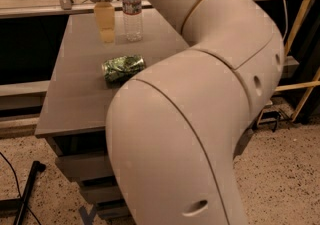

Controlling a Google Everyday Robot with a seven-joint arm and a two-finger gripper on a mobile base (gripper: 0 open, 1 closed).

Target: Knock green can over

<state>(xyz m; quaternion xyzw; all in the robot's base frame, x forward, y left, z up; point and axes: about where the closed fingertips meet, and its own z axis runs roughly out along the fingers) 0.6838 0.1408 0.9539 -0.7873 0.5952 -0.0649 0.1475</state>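
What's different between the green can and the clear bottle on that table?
The green can lies on its side; the water bottle stands upright. The can is opaque with a green pattern; the bottle is clear with a pale label. The can sits mid-table; the bottle is nearer the far edge. Both rest on the grey table. The gripper hangs beside the bottle, beyond the can, apart from it.
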